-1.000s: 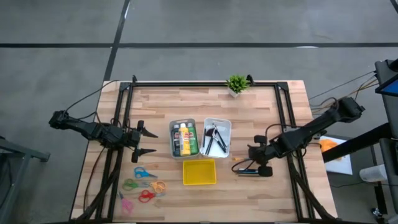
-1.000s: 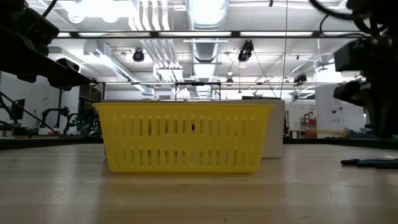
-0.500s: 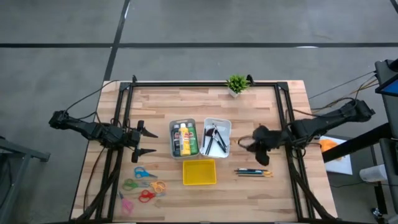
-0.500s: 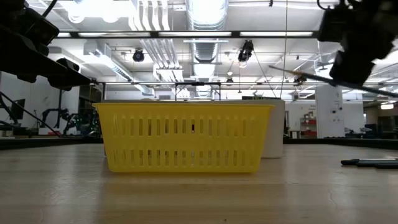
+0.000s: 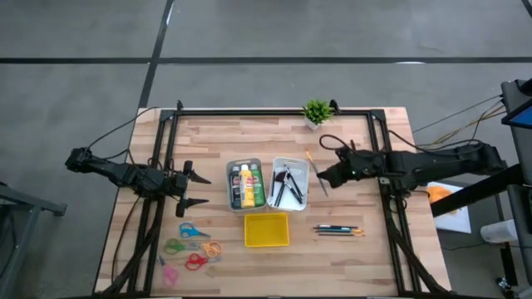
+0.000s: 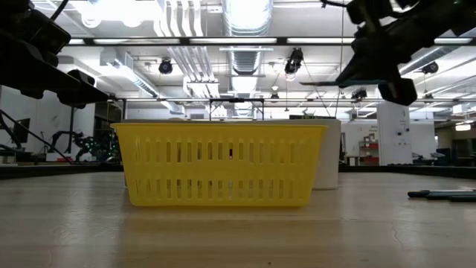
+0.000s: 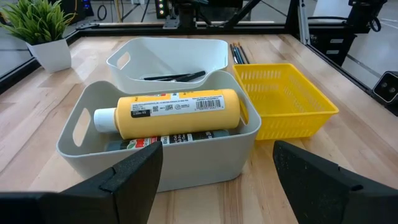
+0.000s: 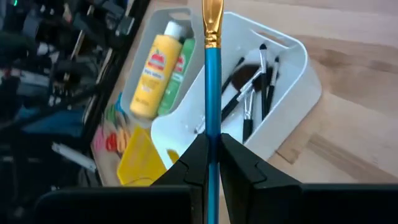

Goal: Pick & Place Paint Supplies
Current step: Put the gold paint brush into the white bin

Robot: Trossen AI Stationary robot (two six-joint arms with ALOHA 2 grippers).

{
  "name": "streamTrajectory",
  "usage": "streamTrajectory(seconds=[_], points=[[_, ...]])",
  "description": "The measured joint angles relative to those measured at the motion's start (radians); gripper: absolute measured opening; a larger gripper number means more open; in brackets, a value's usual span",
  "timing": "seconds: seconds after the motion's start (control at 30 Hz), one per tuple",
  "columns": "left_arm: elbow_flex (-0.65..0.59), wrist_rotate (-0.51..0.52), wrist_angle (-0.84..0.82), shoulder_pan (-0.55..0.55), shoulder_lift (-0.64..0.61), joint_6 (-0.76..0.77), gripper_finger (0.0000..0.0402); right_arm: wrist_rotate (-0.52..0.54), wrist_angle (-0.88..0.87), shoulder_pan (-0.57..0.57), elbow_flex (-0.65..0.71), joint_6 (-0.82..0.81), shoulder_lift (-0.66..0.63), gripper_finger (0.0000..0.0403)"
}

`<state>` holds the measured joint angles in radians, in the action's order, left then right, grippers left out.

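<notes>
Beside tray (image 5: 301, 163), brush (image 8: 211, 93) between jaws

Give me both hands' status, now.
Left hand: open, holding nothing, at the table's left side.
Right hand: shut on the blue-handled brush, beside the white bin.

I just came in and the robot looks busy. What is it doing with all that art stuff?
It is tidying paint supplies. The right gripper is shut on a blue brush, holding it beside the white bin where dark brushes lie. The paint bottles sit in the grey bin beside it. A few paint brushes lie on the table. The left gripper waits open at the left side.
</notes>
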<state>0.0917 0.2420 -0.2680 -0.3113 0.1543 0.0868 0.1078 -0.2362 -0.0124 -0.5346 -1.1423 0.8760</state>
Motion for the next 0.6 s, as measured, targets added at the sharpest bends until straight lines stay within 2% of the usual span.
streamTrajectory(seconds=[0.37,0.6], points=[[0.000,0.000,0.000,0.000,0.000,0.000,0.0306,-0.036,0.113,0.046,-0.008,-0.136,0.169,0.0021],[0.000,0.000,0.000,0.000,0.000,0.000,0.0306,-0.042,0.089,0.068,-0.109,-0.103,0.287,0.0021]])
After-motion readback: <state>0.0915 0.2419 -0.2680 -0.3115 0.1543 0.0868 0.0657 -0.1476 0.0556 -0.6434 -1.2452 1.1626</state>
